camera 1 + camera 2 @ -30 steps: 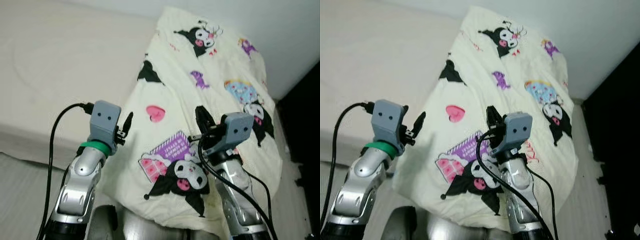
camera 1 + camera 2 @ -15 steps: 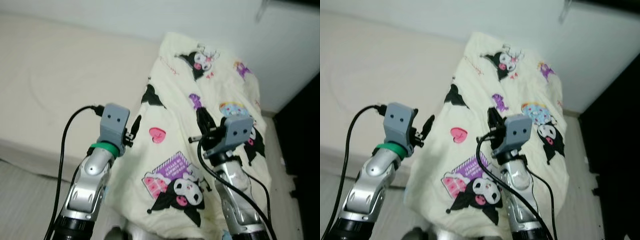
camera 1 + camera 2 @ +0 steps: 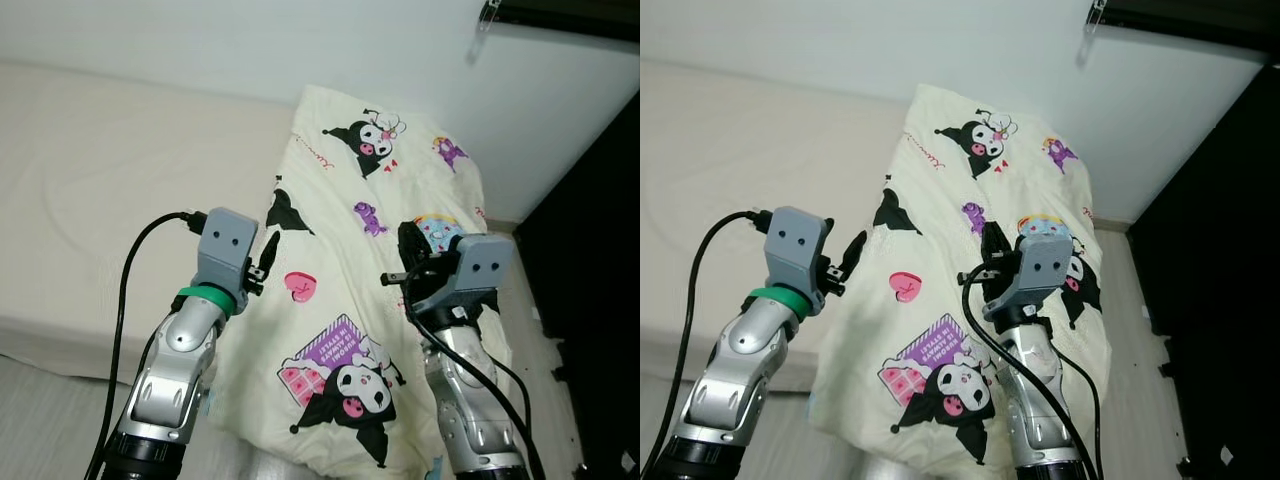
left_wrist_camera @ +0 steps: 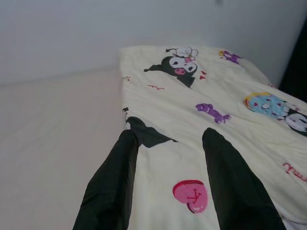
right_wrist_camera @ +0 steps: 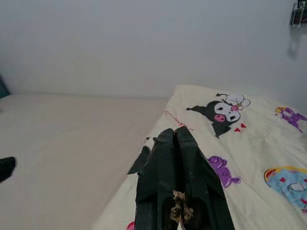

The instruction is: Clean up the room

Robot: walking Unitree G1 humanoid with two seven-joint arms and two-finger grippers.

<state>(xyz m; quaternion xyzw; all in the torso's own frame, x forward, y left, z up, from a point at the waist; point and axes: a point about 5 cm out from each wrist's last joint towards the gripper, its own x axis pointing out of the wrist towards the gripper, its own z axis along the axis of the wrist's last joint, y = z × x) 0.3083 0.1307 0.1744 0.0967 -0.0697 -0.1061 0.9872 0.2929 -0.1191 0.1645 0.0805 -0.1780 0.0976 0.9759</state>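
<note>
A cream blanket (image 3: 370,210) printed with black cartoon characters and pink hearts lies along the right side of the bed and hangs over its near edge. My left gripper (image 3: 264,262) is raised at the blanket's left edge, open, with nothing between its fingers (image 4: 112,187). My right gripper (image 3: 408,240) hovers over the middle of the blanket, shut, fingers (image 5: 175,158) pressed together. A small brownish scrap (image 5: 180,211) sits near their base.
The beige mattress (image 3: 90,170) spreads to the left of the blanket, against a white wall (image 3: 250,40). A dark opening or piece of furniture (image 3: 590,260) stands at the right. A small dark item (image 5: 5,168) lies far off on the mattress.
The whole picture has shifted: the camera has risen and drawn back, so more wall and the blanket's far end show. Both arms keep much the same pose.
</note>
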